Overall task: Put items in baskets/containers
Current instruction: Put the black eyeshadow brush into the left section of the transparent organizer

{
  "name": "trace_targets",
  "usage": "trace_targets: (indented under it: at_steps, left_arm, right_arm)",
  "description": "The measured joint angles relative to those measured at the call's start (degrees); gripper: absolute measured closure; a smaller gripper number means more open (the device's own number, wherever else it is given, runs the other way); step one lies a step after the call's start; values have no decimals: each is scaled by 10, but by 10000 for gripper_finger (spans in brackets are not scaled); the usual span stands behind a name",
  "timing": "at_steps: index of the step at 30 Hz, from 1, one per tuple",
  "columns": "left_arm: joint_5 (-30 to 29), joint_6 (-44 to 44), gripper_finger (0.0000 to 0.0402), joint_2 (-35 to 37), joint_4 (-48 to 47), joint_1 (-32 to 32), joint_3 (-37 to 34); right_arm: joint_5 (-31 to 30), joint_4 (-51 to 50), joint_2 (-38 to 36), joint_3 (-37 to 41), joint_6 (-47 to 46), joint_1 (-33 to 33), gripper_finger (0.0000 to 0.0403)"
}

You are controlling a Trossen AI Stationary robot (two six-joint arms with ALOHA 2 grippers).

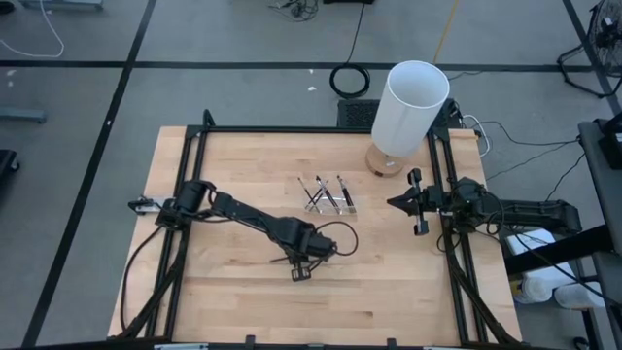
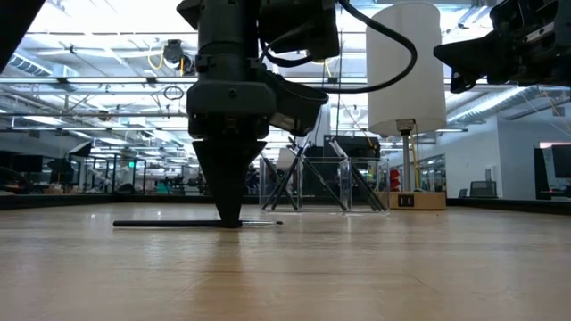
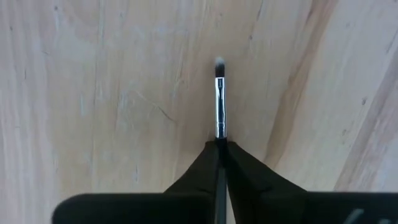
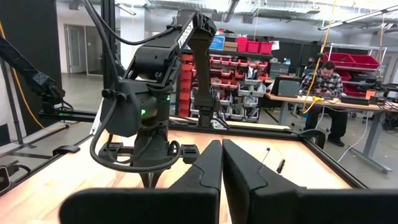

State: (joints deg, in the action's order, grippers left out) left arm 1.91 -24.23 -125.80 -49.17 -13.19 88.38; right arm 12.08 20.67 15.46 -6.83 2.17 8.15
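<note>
One thin dark stick [image 2: 161,224] with a silvery ferrule [image 3: 219,112] and a pale brush tip lies flat on the wooden table, left of centre and toward the near side. My left gripper [image 2: 230,217] stands on it, pointing straight down, shut on it. Farther back, the clear tray [image 1: 328,197] holds several more sticks, which lean on its walls [image 2: 308,183]. My right gripper [image 4: 222,165] waits shut at the table's right side [image 1: 403,202], well above the table and pointing level toward the left arm. My left gripper pinches the stick between its two fingers on the dark handle just behind the silvery ferrule [image 3: 219,135], toward the brush end. The fingers [image 3: 202,165] come from above, pointing down, and stand across the stick. The stick lies flat along the table [image 2: 134,224].
A tall white cylinder [image 1: 410,105] on a round wooden base stands at the far right, behind the tray. A black frame [image 1: 194,146] runs along the table's edges. Bare wood [image 1: 389,282] lies near and right of the left gripper. A person [image 4: 323,84] sits at a desk beyond the table.
</note>
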Motion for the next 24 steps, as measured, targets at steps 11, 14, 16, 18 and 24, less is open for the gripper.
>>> trace_targets:
  at_steps: [11, 14, 16, 18, 24]
  left_arm:
    - [-20, 24, 391, -8, -56, -2, 62]
    - [-24, 30, 379, -10, -65, -2, 74]
    - [-33, 30, 379, -11, -65, -4, 79]
    - [-35, 29, 386, -11, -64, -4, 80]
    - [-37, 28, 387, -11, -64, -4, 81]
  right_arm:
    - [0, 1, 0, 0, 0, 0, 403]
    - [0, 1, 0, 0, 0, 0, 403]
    - [0, 1, 0, 0, 0, 0, 403]
    - [0, 1, 0, 0, 0, 0, 403]
    - [0, 4, 0, 0, 0, 0, 403]
